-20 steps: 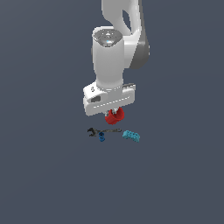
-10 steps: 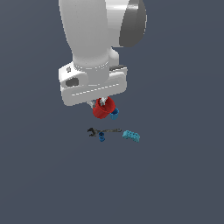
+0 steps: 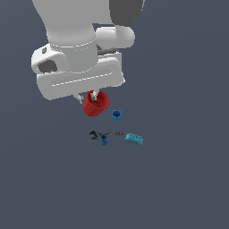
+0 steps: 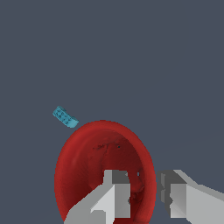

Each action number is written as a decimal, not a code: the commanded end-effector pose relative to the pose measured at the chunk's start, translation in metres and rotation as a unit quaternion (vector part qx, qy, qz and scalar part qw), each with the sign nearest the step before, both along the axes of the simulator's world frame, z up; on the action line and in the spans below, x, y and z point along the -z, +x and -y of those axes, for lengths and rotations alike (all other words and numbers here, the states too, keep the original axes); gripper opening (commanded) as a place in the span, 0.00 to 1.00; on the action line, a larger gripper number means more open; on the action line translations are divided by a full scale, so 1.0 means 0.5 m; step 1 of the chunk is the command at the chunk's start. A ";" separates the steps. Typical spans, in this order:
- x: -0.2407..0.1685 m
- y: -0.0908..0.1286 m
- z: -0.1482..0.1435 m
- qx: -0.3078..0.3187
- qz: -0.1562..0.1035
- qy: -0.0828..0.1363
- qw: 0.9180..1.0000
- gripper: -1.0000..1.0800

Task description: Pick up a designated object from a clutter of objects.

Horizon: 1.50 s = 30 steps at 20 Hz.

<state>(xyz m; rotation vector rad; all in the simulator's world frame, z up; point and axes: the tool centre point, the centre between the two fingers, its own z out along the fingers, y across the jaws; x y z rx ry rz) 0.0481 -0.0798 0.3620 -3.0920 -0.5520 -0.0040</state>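
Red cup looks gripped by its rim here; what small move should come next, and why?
Probably a short, slow lift straight up. The gripper pinches the red cup by its wall, one finger inside, one outside, and the cup hangs tilted above the blue cup, wrench and teal brick. Rising gently would guard that thin-edged hold.

Red cup [image 3: 95,103] hangs clamped at rim in gripper [image 4: 144,192], one finger inside, one outside; clear of floor [image 3: 188,179]. Blue cup [image 3: 116,116] stands just beside and below red cup, toward exterior view's right: nearest obstacle. Further below, low row on floor: dark wrench-like tool [image 3: 105,133], tiny blue piece [image 3: 104,141], teal studded brick [image 3: 134,139]. Floor open on all sides around this group. Arm body blocks space above.
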 end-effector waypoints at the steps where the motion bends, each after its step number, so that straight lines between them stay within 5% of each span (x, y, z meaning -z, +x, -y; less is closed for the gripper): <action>1: -0.017 0.007 0.008 0.000 0.000 0.000 1.000 0.00; 30: -0.095 0.050 0.018 0.001 -0.002 0.000 1.000 0.00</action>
